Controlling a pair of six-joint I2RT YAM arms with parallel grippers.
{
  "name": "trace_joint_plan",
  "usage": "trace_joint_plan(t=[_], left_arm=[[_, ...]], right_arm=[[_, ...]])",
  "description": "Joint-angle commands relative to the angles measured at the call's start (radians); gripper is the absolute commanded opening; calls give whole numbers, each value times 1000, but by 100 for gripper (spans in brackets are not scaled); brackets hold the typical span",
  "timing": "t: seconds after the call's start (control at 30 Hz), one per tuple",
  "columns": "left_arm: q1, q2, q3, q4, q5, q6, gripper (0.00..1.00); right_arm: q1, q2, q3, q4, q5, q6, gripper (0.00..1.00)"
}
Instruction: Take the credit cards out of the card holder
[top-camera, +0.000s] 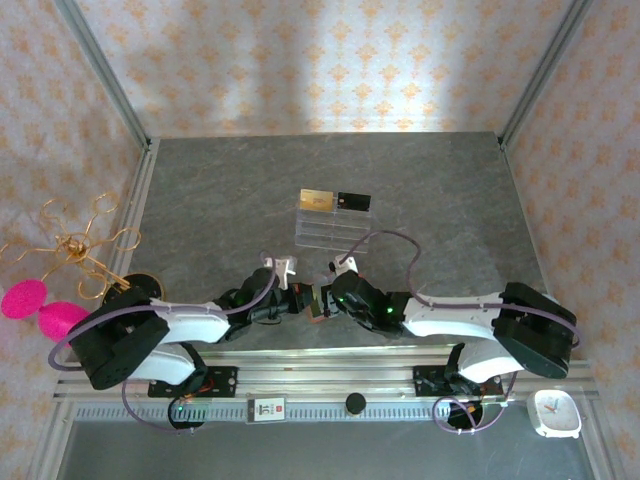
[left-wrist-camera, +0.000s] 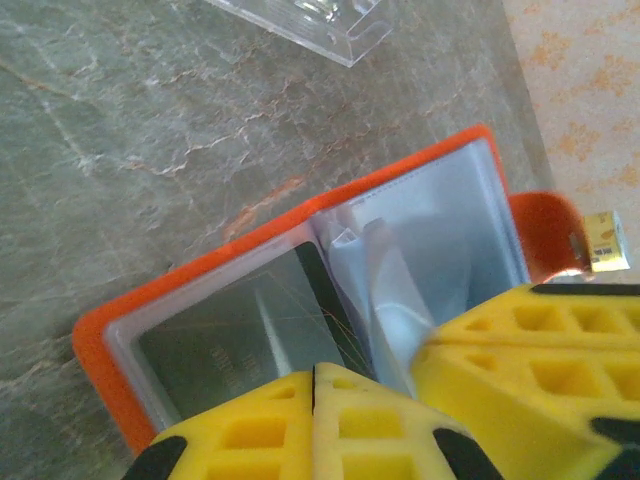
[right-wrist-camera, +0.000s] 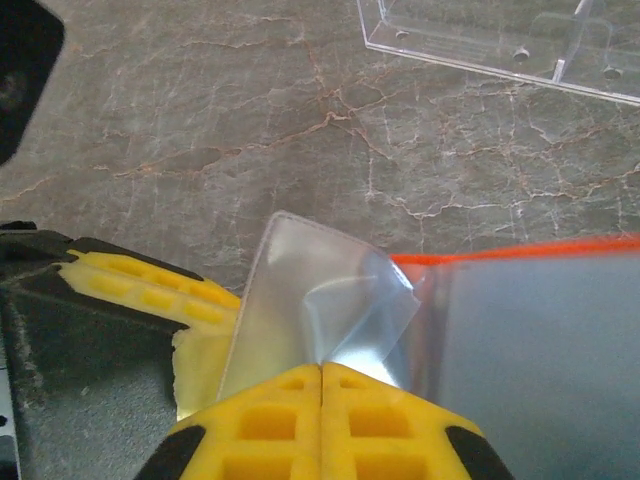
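Card holder (left-wrist-camera: 105, 370) open, left gripper (left-wrist-camera: 315, 390) tight on its edge, right gripper (right-wrist-camera: 321, 385) tight on its sleeve (right-wrist-camera: 320, 290)

Cream patterned wallpaper walls (top-camera: 330, 60), grey marbled tabletop (top-camera: 220, 190), aluminium frame posts (top-camera: 105, 75), soft overhead light

I count one gold credit card (top-camera: 318, 200), one black credit card (top-camera: 352, 201), one card holder (left-wrist-camera: 95, 345) with another card in it and one clear rack (top-camera: 325, 232).

wallet (left-wrist-camera: 300, 300): orange, open, clear sleeves fanned up, near desk (top-camera: 200, 200) front edge
gold card (top-camera: 318, 200): flat on clear rack (top-camera: 330, 232), left
black card (top-camera: 352, 201): flat, just beside it, right
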Motion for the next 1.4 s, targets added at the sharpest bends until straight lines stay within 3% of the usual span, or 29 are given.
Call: trace_joint_plan(t=[0.0, 0.03, 0.17, 0.2, 0.3, 0.43, 0.6, 0.83, 1.03, 1.2, 1.37], left_arm=[[-4, 6, 24, -2, -30, -11, 0], [-3, 10, 25, 5, -25, -11, 0], [-9, 49, 49, 24, 15, -8, 0], [-10, 62, 58, 27, 24, -9, 0], [-25, 101, 101, 13, 50, -1, 0], [-54, 171, 180, -22, 83, 20, 0], [-101, 281, 300, -115, 115, 54, 0], [-109, 436, 366, -176, 191, 61, 0], [-110, 316, 313, -94, 148, 55, 0], [-107, 298, 296, -94, 135, 50, 0], [-104, 312, 291, -60, 148, 39, 0]], right_arm=[[-1, 17, 22, 25, 14, 29, 0], [-2, 22, 24, 20, 15, 35, 0], [-8, -8, 23, -9, 49, 51, 34], [-10, -28, 15, -15, 59, 55, 38], [-22, -99, -10, -49, 97, 75, 44], [-38, -185, -59, -121, 153, 108, 46], [-47, -342, -124, -194, 199, 154, 44], [-52, -431, -180, -218, 181, 182, 28], [-57, -415, -181, -184, 134, 159, 16], [-119, -322, -183, -117, -53, 130, 0], [-138, -268, -205, -103, -94, 143, 0]])
